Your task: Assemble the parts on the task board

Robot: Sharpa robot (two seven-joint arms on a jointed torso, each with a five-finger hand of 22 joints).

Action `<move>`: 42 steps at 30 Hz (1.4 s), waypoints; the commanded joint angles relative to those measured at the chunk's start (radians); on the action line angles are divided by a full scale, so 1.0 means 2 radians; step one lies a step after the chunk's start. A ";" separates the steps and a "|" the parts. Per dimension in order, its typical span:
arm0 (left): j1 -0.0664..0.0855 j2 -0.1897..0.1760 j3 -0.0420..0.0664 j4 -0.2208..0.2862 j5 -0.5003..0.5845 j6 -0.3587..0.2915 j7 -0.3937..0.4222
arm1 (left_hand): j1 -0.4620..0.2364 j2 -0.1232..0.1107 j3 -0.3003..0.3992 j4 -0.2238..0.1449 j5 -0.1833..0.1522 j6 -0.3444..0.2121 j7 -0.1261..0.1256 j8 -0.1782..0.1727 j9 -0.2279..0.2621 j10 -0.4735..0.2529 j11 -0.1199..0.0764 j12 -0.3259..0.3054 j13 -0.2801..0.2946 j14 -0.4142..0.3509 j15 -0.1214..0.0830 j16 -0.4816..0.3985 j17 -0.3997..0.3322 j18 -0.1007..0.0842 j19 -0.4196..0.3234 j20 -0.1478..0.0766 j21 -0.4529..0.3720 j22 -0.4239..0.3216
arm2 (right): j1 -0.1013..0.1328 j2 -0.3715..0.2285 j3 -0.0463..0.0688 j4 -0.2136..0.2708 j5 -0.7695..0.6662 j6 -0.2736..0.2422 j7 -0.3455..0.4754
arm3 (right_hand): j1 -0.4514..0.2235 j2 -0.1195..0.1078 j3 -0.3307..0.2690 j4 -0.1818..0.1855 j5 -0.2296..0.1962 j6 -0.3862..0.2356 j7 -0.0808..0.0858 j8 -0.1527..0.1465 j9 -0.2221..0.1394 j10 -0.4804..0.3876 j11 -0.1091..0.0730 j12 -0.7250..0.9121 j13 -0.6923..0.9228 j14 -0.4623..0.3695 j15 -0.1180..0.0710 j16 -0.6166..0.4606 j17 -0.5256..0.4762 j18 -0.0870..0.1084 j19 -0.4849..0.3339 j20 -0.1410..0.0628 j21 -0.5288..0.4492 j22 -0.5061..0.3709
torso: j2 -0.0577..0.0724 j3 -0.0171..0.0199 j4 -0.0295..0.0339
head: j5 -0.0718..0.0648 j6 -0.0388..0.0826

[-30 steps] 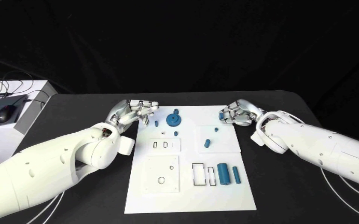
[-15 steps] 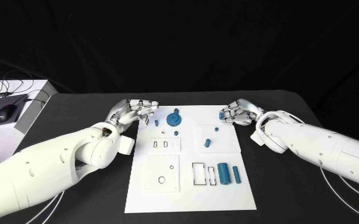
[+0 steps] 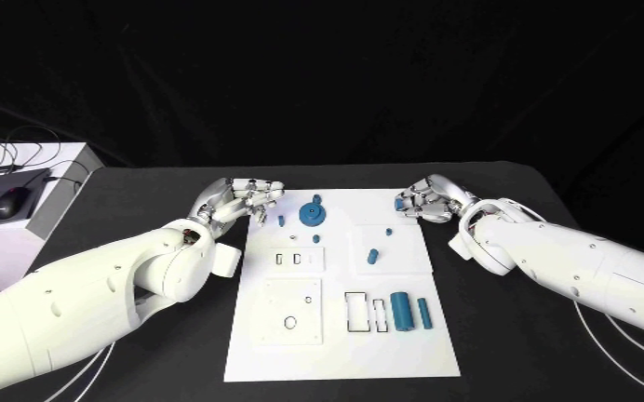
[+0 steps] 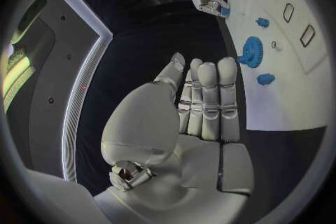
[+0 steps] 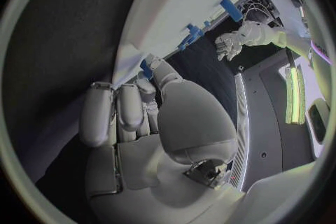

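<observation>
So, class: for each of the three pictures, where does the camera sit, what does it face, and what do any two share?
Head view: on the robot's head, looking down at the white task board; both white arms show.
Left wrist view: behind the left hand, facing the board's far edge.
Right wrist view: behind the right hand, facing across the board.
Shared: the head and left wrist views both show the blue gear-shaped part.

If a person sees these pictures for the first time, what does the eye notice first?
First the white task board in the middle of the black table, with small blue parts on it, the blue gear near its far edge. Then the left hand and right hand at the board's two far corners; the right hand pinches a small blue part.
</observation>
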 commanded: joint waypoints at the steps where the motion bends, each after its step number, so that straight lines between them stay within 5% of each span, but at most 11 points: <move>1: 0.000 0.000 0.000 0.001 -0.003 0.006 0.003 | 0.003 0.001 0.002 -0.003 0.000 0.001 -0.002 0.002 0.000 0.000 0.000 -0.003 -0.003 -0.004 -0.001 0.002 -0.001 0.008 -0.001 -0.001 0.002 0.001 | 0.000 -0.002 0.000 0.006 0.008 -0.033 -0.007 | -0.003 0.005 0.007 -0.002 0.002 0.009 0.000 0.001 0.001 0.005 -0.001 0.001 0.002 0.000 -0.005 0.002 0.001 -0.009 0.022 -0.005 0.002 0.088 | 0.000 0.0000 0.0005 | 0.000 0.000; 11: 0.000 0.000 0.000 -0.001 -0.003 0.006 0.002 | 0.003 0.001 0.003 -0.004 0.000 0.001 -0.002 0.002 0.000 0.000 0.000 -0.004 -0.004 -0.004 -0.001 0.003 -0.001 0.008 -0.001 -0.001 0.002 0.001 | 0.001 -0.017 0.001 0.046 0.030 -0.046 -0.019 | -0.009 0.004 0.014 -0.006 0.002 0.011 0.000 0.000 0.001 0.007 -0.002 -0.003 0.009 0.001 -0.006 0.000 0.001 -0.010 0.022 -0.006 0.001 0.088 | -0.001 -0.0004 -0.0003 | 0.003 0.001; 19: 0.000 0.001 0.000 -0.003 -0.003 0.006 0.001 | 0.003 0.001 0.003 -0.005 0.000 0.001 -0.002 0.002 0.000 0.000 0.000 -0.005 -0.006 -0.004 0.000 0.004 0.000 0.007 -0.001 -0.001 0.002 0.001 | 0.005 -0.028 0.001 0.124 0.039 -0.046 -0.038 | -0.010 0.004 0.014 -0.006 0.001 0.010 0.000 0.000 0.001 0.007 -0.002 -0.004 0.009 0.001 -0.006 0.000 0.000 -0.010 0.022 -0.006 0.000 0.088 | -0.006 -0.0024 -0.0016 | 0.008 -0.001; 27: 0.000 0.003 0.000 -0.006 -0.003 0.007 -0.001 | 0.002 0.001 0.003 -0.005 0.000 0.001 -0.001 0.002 0.000 0.000 0.001 -0.007 -0.007 -0.005 0.000 0.004 -0.001 0.007 -0.001 -0.001 0.001 0.002 | 0.006 -0.015 -0.002 0.177 0.041 -0.044 -0.061 | -0.011 0.004 0.013 -0.006 -0.001 0.009 0.000 0.000 0.001 0.008 -0.002 -0.004 0.010 0.000 -0.006 -0.001 0.000 -0.009 0.021 -0.006 -0.002 0.087 | -0.010 -0.0047 0.0016 | 0.016 -0.007; 37: 0.000 0.004 0.000 -0.008 -0.003 0.006 -0.002 | 0.002 0.001 0.003 -0.005 0.000 0.000 -0.001 0.002 0.000 0.001 0.001 -0.008 -0.009 -0.005 0.000 0.004 -0.001 0.008 0.000 -0.001 0.001 0.002 | 0.005 0.026 -0.010 0.187 0.021 -0.045 -0.091 | -0.012 0.003 0.011 -0.005 0.000 0.004 0.002 0.000 0.001 0.004 0.000 -0.007 0.009 0.000 -0.005 -0.002 -0.001 -0.009 0.021 -0.006 -0.004 0.087 | -0.014 -0.0091 0.0036 | 0.029 -0.013; 42: 0.000 0.005 0.000 -0.008 -0.003 0.005 -0.003 | 0.002 0.001 0.003 -0.006 0.000 -0.001 -0.001 0.002 0.000 0.002 0.001 -0.009 -0.010 -0.004 0.000 0.004 -0.001 0.008 0.000 -0.001 0.001 0.002 | 0.003 0.048 -0.017 0.183 -0.001 -0.042 -0.103 | -0.012 0.002 0.010 -0.004 -0.001 0.004 0.002 0.000 0.001 0.004 0.000 -0.007 0.010 0.000 -0.005 -0.002 -0.001 -0.009 0.021 -0.005 -0.004 0.087 | -0.013 -0.0087 0.0033 | 0.033 -0.017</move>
